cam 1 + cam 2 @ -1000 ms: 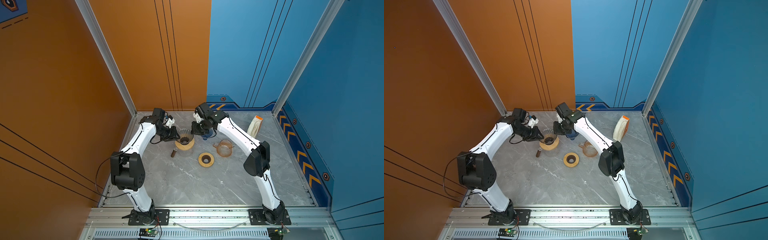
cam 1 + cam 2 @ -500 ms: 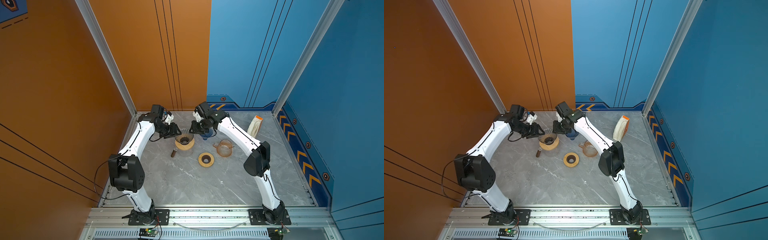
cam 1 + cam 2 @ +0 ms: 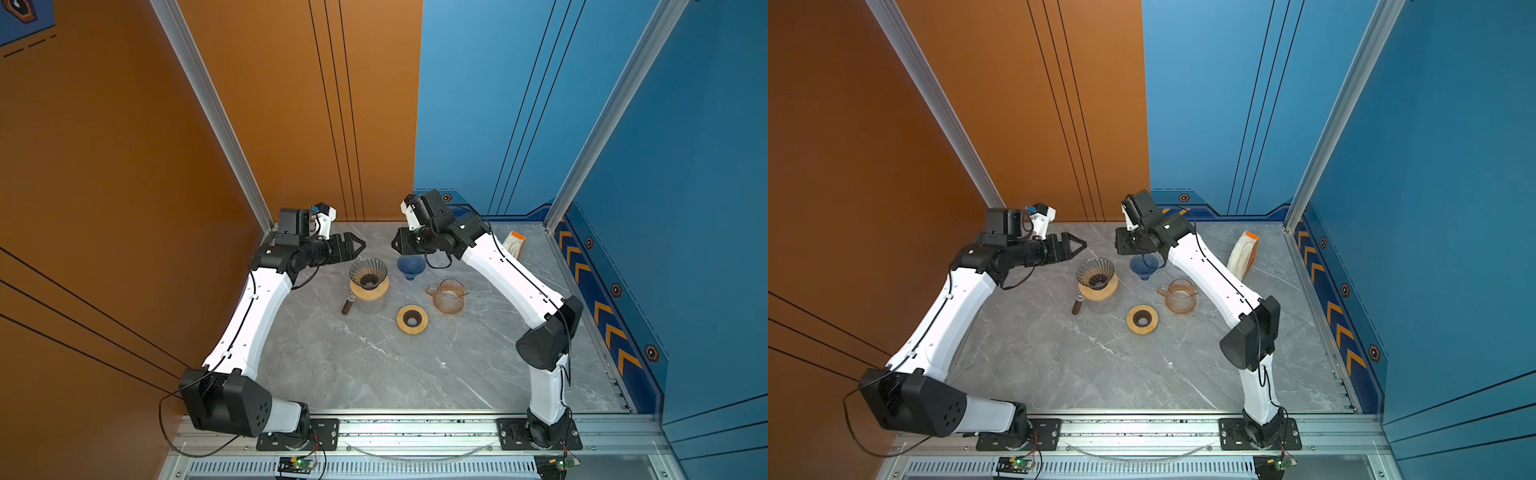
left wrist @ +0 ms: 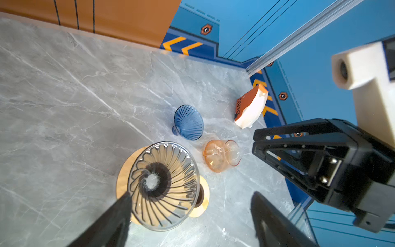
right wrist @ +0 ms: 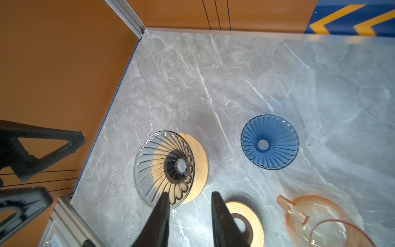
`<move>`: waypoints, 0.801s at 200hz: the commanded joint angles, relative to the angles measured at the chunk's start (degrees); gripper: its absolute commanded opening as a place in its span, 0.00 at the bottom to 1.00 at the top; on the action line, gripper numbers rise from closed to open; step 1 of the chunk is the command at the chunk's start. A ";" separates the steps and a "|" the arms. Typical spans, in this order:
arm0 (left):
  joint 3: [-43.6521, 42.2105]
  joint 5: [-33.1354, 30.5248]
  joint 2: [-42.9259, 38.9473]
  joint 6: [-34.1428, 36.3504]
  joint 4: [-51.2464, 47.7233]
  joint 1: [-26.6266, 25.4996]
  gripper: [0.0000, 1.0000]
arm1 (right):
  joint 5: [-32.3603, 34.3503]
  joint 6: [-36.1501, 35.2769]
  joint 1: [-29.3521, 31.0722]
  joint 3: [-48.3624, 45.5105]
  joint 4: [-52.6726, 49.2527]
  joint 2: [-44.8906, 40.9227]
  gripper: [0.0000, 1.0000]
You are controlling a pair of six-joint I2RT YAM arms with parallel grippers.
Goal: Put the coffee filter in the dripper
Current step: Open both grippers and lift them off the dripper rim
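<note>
Left fingers point(image 4: 111, 224) and right fingers point(image 5: 158, 220) are spread, empty, near the clear dripper point(image 3: 368, 272); filters point(image 3: 514, 246) are seen well apart, past a blue dripper point(image 3: 411, 266).

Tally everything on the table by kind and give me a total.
Glass drippers: 2 (clear dripper, blue dripper)
Wooden rings: 2 (ring under the clear dripper, loose ring)
Glass servers: 2 (amber server, clear server beneath the ring)
Coffee filter pack: 1
Total: 7
</note>
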 commanded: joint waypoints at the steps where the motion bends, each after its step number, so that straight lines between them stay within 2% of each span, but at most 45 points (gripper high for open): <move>1: -4.40 0.38 -4.65 -1.38 8.58 -1.37 0.93 | 6.89 -1.93 -0.70 -6.19 5.71 -5.50 0.33; 42: -11.91 -3.77 -12.35 1.37 12.13 -5.18 1.00 | 12.38 -4.42 -3.95 -16.06 7.58 -15.45 0.35; 61: -14.16 -4.53 -14.29 1.84 12.24 -6.77 0.98 | 12.39 -3.73 -6.88 -21.90 7.55 -19.83 0.35; 122: -17.94 -6.95 -15.16 1.51 13.01 -11.94 0.98 | 13.10 0.89 -18.95 -41.19 7.47 -32.31 0.31; 160: -19.68 -9.38 -14.24 1.31 14.30 -15.63 0.98 | 11.93 1.51 -28.50 -48.64 7.47 -34.92 0.29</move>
